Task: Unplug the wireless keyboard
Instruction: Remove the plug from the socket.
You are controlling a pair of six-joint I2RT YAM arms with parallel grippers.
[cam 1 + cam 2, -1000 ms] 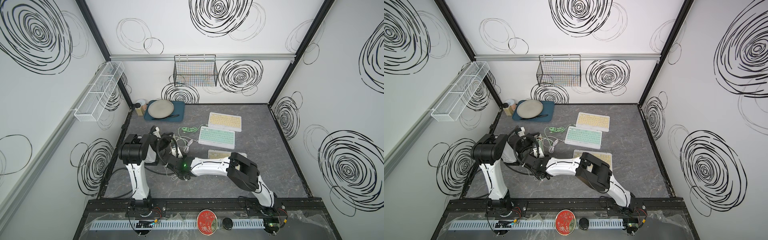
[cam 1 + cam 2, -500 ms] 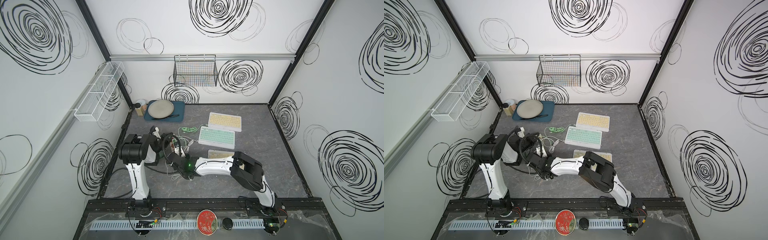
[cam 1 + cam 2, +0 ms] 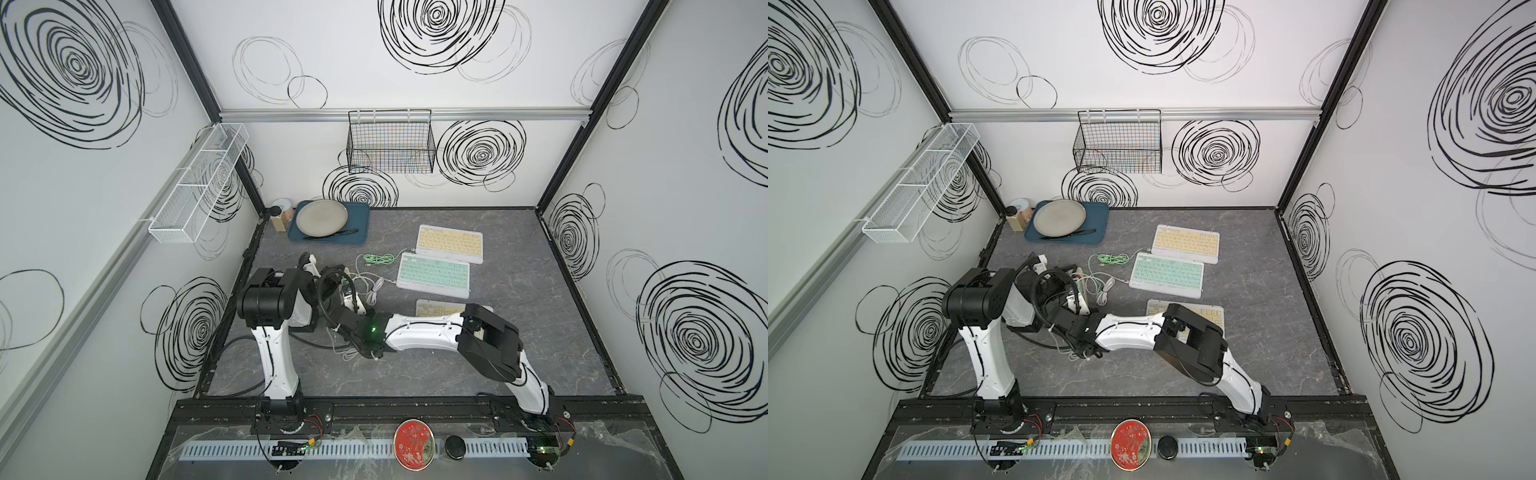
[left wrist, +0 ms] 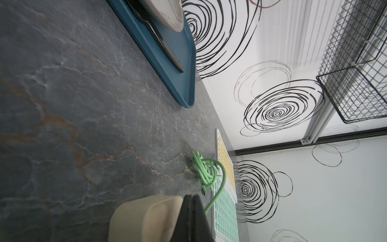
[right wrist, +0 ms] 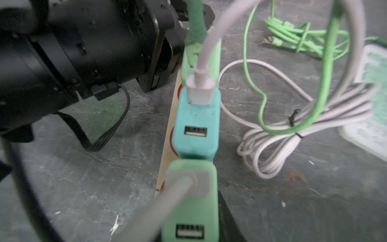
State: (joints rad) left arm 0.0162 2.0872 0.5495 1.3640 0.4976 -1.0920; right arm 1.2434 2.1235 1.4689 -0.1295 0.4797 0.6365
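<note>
While the left fingers [image 4: 189, 220] lie together beside the strip [image 4: 144, 218], the grey plug [image 5: 188, 180] sits just ahead of the right fingers [image 5: 228, 218], axis toward them; their clamp I cannot tell.

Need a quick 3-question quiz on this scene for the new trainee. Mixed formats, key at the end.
1. Multiple choice: what lies on the tray next to the plate? A) a dark utensil B) a phone C) a sponge
2. True or false: both USB ports of the teal adapter are taken.
3. Short answer: how many keyboards are on the table?

Key
1. A
2. False: the white plug fills one port and the other is empty.
3. Three
</note>
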